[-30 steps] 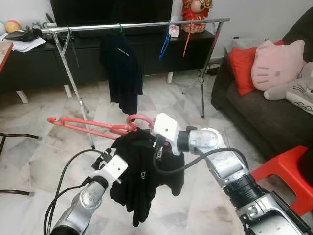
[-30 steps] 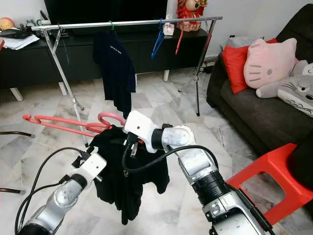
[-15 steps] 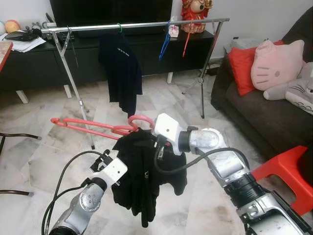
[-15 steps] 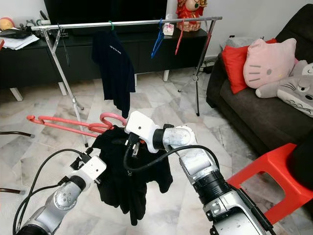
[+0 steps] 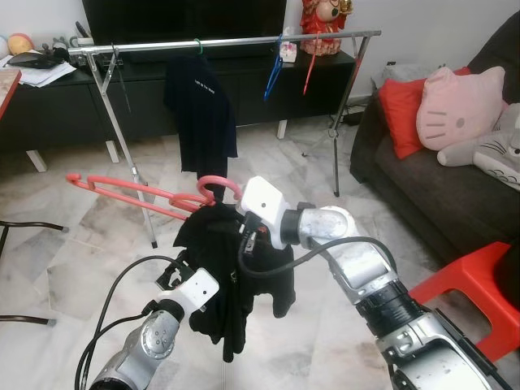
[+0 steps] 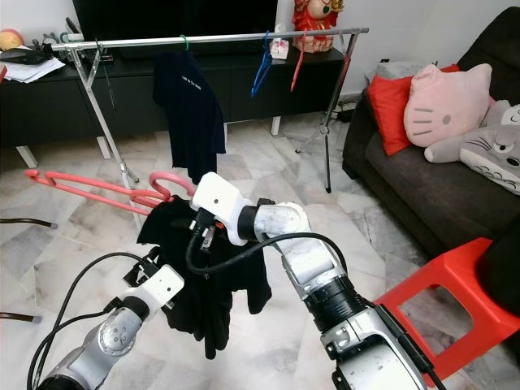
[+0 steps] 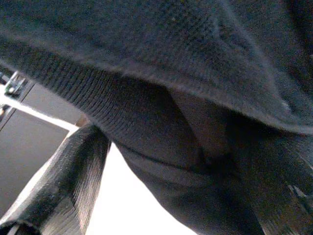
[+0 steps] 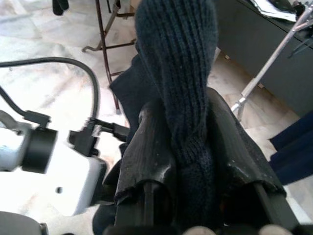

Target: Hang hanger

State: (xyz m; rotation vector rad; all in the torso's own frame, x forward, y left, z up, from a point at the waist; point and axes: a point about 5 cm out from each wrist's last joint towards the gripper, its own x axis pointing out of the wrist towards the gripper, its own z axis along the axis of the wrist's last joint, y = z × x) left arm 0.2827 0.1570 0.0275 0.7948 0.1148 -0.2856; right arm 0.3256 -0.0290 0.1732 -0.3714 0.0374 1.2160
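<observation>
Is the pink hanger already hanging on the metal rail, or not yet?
Not yet. The pink hanger lies tilted in the air, well below the metal rail, with the black garment bunched under its hook.

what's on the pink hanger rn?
A black knit garment is draped over the pink hanger near its hook end. The right gripper is clamped on the knit. The hanger's other arm is covered by the cloth.
</observation>
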